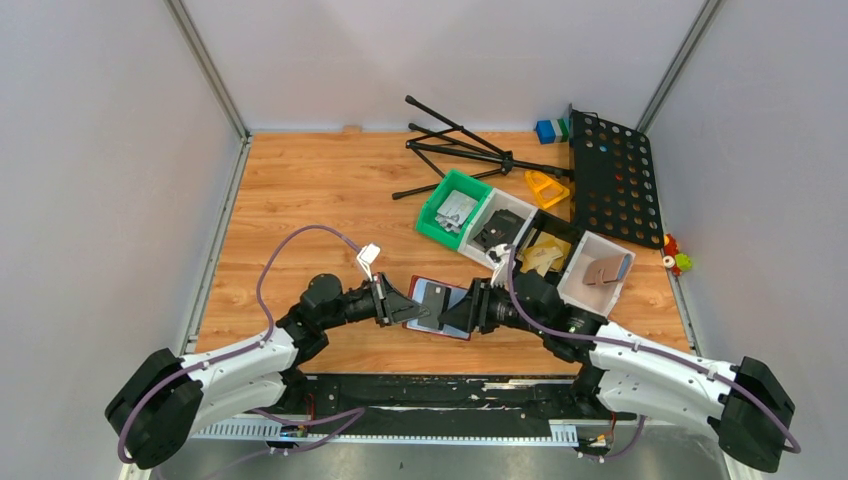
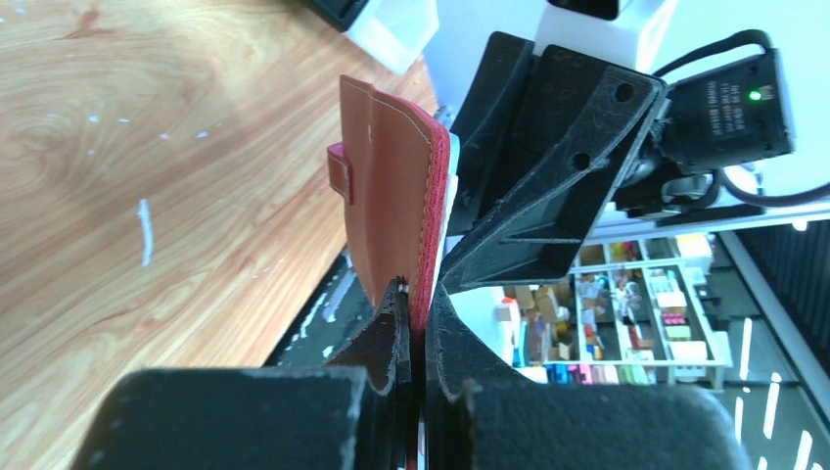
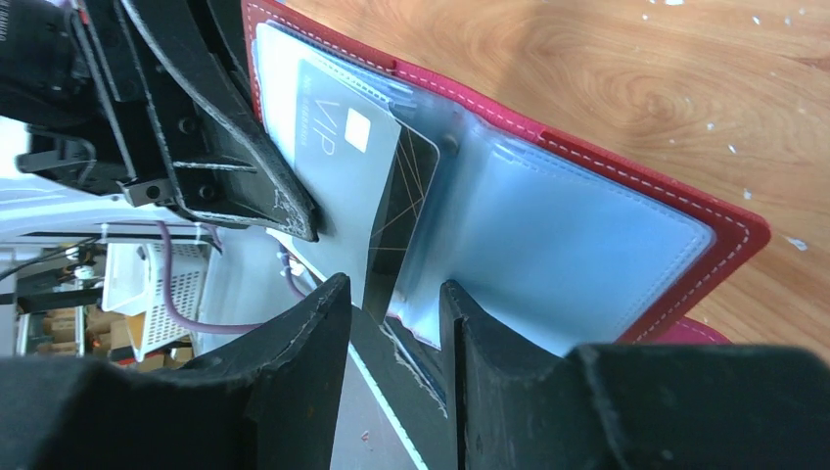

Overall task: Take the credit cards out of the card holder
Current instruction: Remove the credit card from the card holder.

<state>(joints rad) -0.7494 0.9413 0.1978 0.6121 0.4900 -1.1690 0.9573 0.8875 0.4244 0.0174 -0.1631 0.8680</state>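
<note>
Right wrist view gives the clearest look at the card holder. It is spread open between the 2 grippers over the near part of the wooden table, its red edge framing pale, glossy pockets. Its lower corner is cut off behind the right gripper. 2 cards show, both partly out of a pocket: a grey card marked VIP and a dark card with thin gold lines. Whether more sit deeper in the pockets is hard to make out. The right gripper's jaws stand narrowly apart with the cards' ends in the gap, and contact with either pad cannot be told. The left gripper is clamped tight on the holder's edge, and the snap tab juts from the outer cover. Beyond the grippers, 4 bins run in a slanted row. A green bin holds silvery pieces and a white bin holds black parts. A third bin holds tan scraps too small to name, and another white bin holds brownish flat pieces. Further back lie a folded black stand and a black perforated panel, which hides part of the table's right edge.
</note>
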